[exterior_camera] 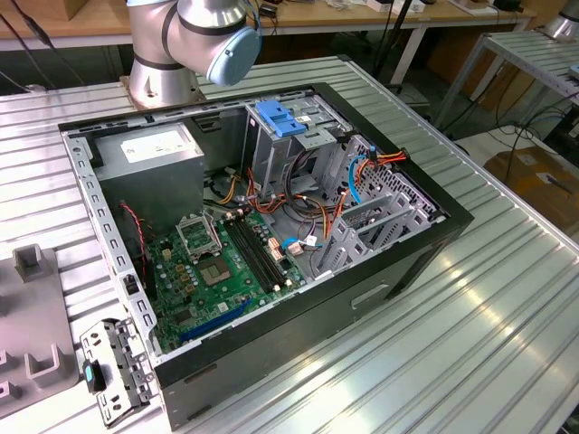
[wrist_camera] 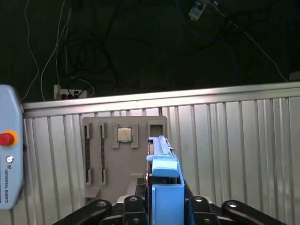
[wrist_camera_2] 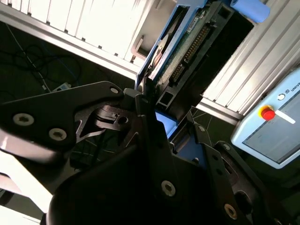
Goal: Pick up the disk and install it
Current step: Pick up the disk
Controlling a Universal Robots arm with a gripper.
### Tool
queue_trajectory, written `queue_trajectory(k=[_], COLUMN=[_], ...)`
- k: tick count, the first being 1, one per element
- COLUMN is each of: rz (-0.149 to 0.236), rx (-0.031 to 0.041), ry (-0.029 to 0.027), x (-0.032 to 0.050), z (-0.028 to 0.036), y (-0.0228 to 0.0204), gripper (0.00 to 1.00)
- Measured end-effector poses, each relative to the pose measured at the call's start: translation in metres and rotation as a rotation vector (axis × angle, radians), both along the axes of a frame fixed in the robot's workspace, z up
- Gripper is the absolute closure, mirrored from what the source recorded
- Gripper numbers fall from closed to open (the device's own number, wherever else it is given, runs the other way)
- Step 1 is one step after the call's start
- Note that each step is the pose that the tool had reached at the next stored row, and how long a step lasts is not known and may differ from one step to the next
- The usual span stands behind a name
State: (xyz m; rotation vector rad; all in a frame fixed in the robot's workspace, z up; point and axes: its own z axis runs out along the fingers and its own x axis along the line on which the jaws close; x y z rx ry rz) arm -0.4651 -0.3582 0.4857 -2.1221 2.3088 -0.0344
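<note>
In both wrist views my gripper (wrist_camera: 164,208) (wrist_camera_2: 152,115) is shut on the disk (wrist_camera: 164,171) (wrist_camera_2: 187,49). I hold the disk edge-on in the air, above the ribbed aluminium table. Its blue side rail sits between the dark fingers (wrist_camera: 199,206), and its green circuit-board underside shows in the second wrist view. In the exterior view the open computer case (exterior_camera: 389,271) lies on the table. Its metal drive cage (exterior_camera: 303,145), with a blue tab (exterior_camera: 276,117) on top, stands at the far side. The arm's base (exterior_camera: 172,54) rises behind the case.
A grey power-supply box (exterior_camera: 149,158) fills the case's far corner, with the green motherboard (exterior_camera: 226,262) and loose cables (exterior_camera: 362,172) beside it. A grey fixture plate (wrist_camera: 93,154) carrying a processor chip (wrist_camera: 124,135) lies on the table. The teach pendant (wrist_camera_2: 272,131) (wrist_camera: 7,164) rests nearby.
</note>
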Motion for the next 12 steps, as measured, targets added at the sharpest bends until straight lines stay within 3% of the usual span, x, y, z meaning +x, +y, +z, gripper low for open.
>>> queue_trajectory(k=[12], rz=[0.0], rx=[0.0], ry=[0.0004], x=[0.0], z=[0.0246], y=[0.0], gripper=[0.64])
